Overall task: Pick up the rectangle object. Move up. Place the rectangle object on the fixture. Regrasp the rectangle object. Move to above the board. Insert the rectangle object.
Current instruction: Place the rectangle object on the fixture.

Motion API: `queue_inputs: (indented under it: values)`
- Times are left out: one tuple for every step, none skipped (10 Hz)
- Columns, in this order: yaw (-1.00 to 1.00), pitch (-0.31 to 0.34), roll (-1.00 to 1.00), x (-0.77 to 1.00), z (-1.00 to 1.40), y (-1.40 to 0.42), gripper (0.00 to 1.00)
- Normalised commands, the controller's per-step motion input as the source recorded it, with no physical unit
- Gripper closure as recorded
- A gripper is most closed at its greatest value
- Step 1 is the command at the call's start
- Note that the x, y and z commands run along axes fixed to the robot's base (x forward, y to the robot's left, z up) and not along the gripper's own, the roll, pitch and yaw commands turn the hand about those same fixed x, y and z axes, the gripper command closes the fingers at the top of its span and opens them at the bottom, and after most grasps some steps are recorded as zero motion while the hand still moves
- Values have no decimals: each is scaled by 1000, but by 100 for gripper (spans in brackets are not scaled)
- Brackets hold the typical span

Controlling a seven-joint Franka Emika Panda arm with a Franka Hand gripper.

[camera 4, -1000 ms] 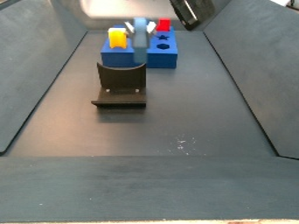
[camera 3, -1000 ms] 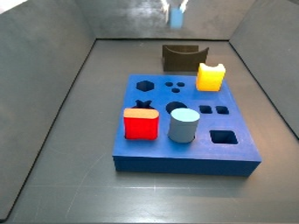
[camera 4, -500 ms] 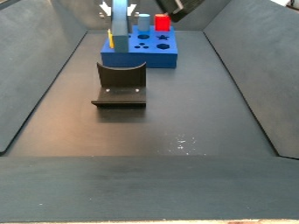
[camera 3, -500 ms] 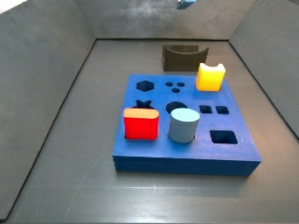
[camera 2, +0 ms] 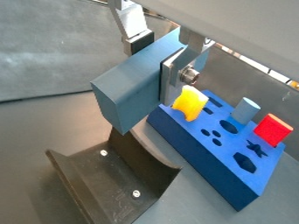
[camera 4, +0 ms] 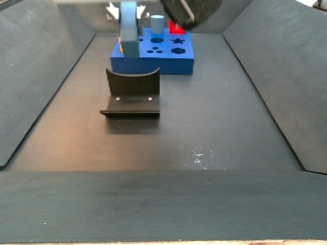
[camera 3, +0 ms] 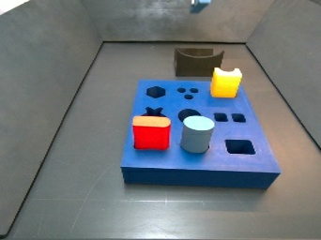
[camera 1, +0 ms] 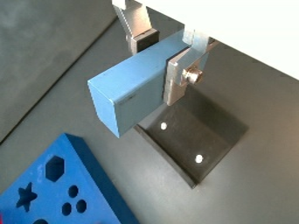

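Gripper (camera 1: 163,54) grasping rectangle object (camera 1: 131,90) above fixture (camera 1: 194,138); board (camera 3: 201,129) holds three blocks.

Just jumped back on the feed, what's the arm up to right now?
The pincer is shut on the rectangle object, holding it in the air above the fixture, clear of it. In a side view the bar is held lengthwise, tilted, over the fixture. The board lies apart, still carrying the red cube, the cylinder and the yellow block.
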Motion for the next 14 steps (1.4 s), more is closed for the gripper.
queue_inputs:
  values:
    - [-161,53,-1000,133,-1000,90,100]
    - [-162,75,-1000,148,-1000,91,100]
    - [-165,83,-1000,157,-1000,97,100]
    - [-168,88,-1000,161,-1000,102,100]
    - [-181,87,-1000,176,-1000,113,100]
    - [-191,92,-1000,184,-1000,121,100]
    - [-205,99,-1000,195,-1000,126,100]
    - [-223,103,-1000,165,-797,110,100]
    - [-170,87,-911,141,-626,95,100]
    - [-152,51,-659,118,-411,84,100]
    - [-136,32,-498,94,-361,125,100]
    - [-127,-28,-376,69,-322,158,100]
    - [-120,-34,-345,68,-320,159,100]
    - [0,0,0,0,0,0,0]
